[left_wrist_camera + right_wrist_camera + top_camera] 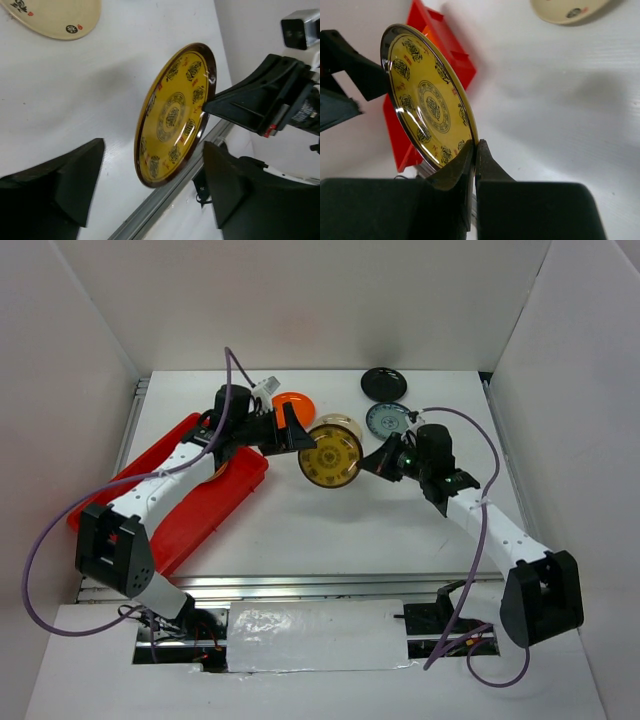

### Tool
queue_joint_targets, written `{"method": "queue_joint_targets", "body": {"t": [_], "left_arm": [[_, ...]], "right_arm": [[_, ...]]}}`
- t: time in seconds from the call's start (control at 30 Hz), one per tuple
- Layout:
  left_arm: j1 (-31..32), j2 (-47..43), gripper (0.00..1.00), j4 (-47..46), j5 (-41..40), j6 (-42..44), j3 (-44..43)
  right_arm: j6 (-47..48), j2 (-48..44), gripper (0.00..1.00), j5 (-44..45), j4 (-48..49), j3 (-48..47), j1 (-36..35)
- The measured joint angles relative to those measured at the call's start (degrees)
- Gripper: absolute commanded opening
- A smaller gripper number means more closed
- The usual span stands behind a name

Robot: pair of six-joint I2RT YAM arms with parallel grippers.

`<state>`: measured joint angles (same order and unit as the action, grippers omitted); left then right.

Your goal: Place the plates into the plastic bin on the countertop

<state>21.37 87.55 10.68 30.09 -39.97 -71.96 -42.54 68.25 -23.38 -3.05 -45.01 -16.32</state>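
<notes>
My right gripper (474,160) pinches the yellow patterned plate (331,455) upright; my left gripper (298,432) gapes beside it, cream plate (338,423) behind, red bin (215,500) at left edge.

The left arm (160,485) stretches from its near-left base diagonally toward the middle. The left gripper (300,433) lies on its side with its jaws spread wide. The right arm (490,525) leans in from the near right, elbow bent, wrist turned inward. The right gripper (475,145) is pinched tight on the rim of a yellow plate (331,455) (held on edge) – the two grippers face each other across it.
</notes>
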Motion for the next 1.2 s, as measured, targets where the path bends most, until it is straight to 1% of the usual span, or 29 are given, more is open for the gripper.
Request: {"method": "queue_joint_targets", "body": {"t": [0.03,0.13,0.17,0.2,0.23,0.27,0.3,0.33,0.37,0.47,0.53,0.6,0.67,0.73,0.77,0.8,0.87,1.03,1.07,1.1,1.13,1.2], "left_arm": [[0.48,0.39,0.83,0.98,-0.92,0.55,-0.83],[1.81,2.36,0.60,3.08,-3.39,1.44,-2.80],[2.25,3.15,0.50,3.72,-4.20,1.64,-3.23],[2.64,3.91,0.17,4.46,-4.87,1.97,-3.65],[2.97,4.63,0.06,5.16,-5.31,1.81,-4.00],[3.02,4.98,0.00,5.22,-3.15,1.33,-4.39],[3.10,5.01,0.00,5.40,-2.43,1.20,-5.29],[3.63,4.98,0.00,6.05,-4.33,1.73,-5.99],[3.93,4.98,0.00,6.54,-5.42,2.01,-6.47],[3.13,4.76,0.00,9.90,-13.00,1.27,-6.69],[0.02,3.85,0.00,11.69,-18.34,-1.14,-5.55],[-6.38,1.18,0.00,11.67,-22.84,-4.11,-1.90],[-16.33,-2.47,0.00,11.08,-26.67,-7.50,3.45],[-25.24,-5.42,0.00,10.40,-29.86,-10.19,7.87],[-27.32,-6.05,0.00,10.38,-30.71,-10.84,8.79],[-30.99,-6.91,0.00,10.38,-32.39,-11.98,10.21],[-33.33,-6.45,0.00,10.73,-33.59,-13.03,10.34],[-33.97,0.57,0.00,10.23,-32.94,-14.19,7.45],[-34.05,2.12,0.07,9.90,-32.76,-14.23,7.26],[-34.14,3.61,0.18,9.81,-32.61,-14.29,7.19],[-34.21,4.85,0.38,9.92,-32.52,-14.34,7.19],[-34.21,6.19,0.63,9.60,-31.78,-14.53,7.08]], "right_arm": [[0.11,0.55,0.00,-0.87,0.70,-0.52,-0.22],[0.24,2.12,0.00,-2.73,2.36,-1.73,-1.03],[0.26,2.58,0.00,-3.32,2.71,-2.08,-1.38],[0.28,3.06,0.00,-3.80,2.84,-2.47,-1.68],[0.42,3.54,0.01,-4.13,2.84,-2.97,-1.97],[1.11,4.15,0.37,-2.14,1.29,-3.32,-1.99],[0.31,5.05,0.58,-2.29,0.48,-3.30,-1.62],[0.22,6.03,0.84,-2.60,1.03,-3.50,-1.62],[0.07,6.25,1.00,-2.84,1.07,-3.67,-1.95],[0.17,6.23,1.00,-2.08,1.09,-4.55,-1.40],[-0.48,6.56,1.00,-0.74,0.79,-5.42,1.09],[-0.92,7.37,1.00,0.68,0.72,-5.97,4.20],[-1.38,8.61,1.00,1.68,0.55,-5.99,6.88],[-1.55,9.77,1.00,1.88,0.46,-5.95,7.87],[-1.53,10.16,1.00,1.84,0.44,-5.95,7.85],[-1.53,10.47,1.00,1.70,0.46,-5.95,7.82],[-1.49,11.04,1.00,1.46,0.46,-5.95,7.85],[-1.44,12.33,1.00,0.57,0.48,-5.95,7.89],[-1.40,12.50,1.00,0.33,0.48,-5.95,7.98],[-1.36,12.59,1.00,0.17,0.48,-5.95,8.04],[-1.31,12.68,1.00,-0.09,0.48,-5.95,8.28],[-1.27,12.70,1.00,-0.52,0.50,-5.95,8.76]]}}
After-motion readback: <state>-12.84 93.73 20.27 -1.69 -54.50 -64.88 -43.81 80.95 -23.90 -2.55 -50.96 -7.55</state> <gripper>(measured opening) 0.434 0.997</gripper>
